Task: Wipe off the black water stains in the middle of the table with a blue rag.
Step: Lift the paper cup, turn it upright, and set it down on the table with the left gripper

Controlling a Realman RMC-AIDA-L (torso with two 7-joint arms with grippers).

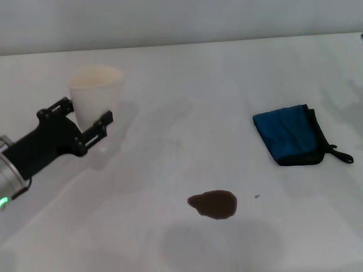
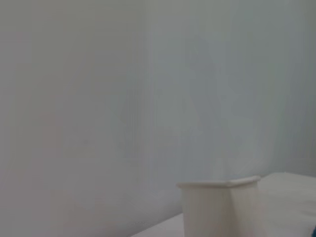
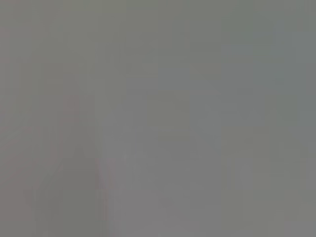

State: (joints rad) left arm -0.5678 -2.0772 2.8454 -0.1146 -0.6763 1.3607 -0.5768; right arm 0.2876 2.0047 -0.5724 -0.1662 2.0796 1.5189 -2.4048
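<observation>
The black water stains (image 1: 214, 204) are a dark brown-black blotch on the white table (image 1: 170, 147), front of centre, with a tiny speck (image 1: 257, 196) to its right. The blue rag (image 1: 290, 135), folded, with black edging and a loop, lies flat at the right, apart from the blotch. My left gripper (image 1: 89, 111) is partly closed at the far left, its black fingers (image 1: 101, 126) gripping a white paper cup. It is far from both rag and blotch. My right gripper is out of view; the right wrist view shows only plain grey.
A white paper cup (image 1: 95, 93) is held upright above the table at the back left, in my left gripper; it also shows in the left wrist view (image 2: 219, 207). A pale wall runs behind the table's far edge.
</observation>
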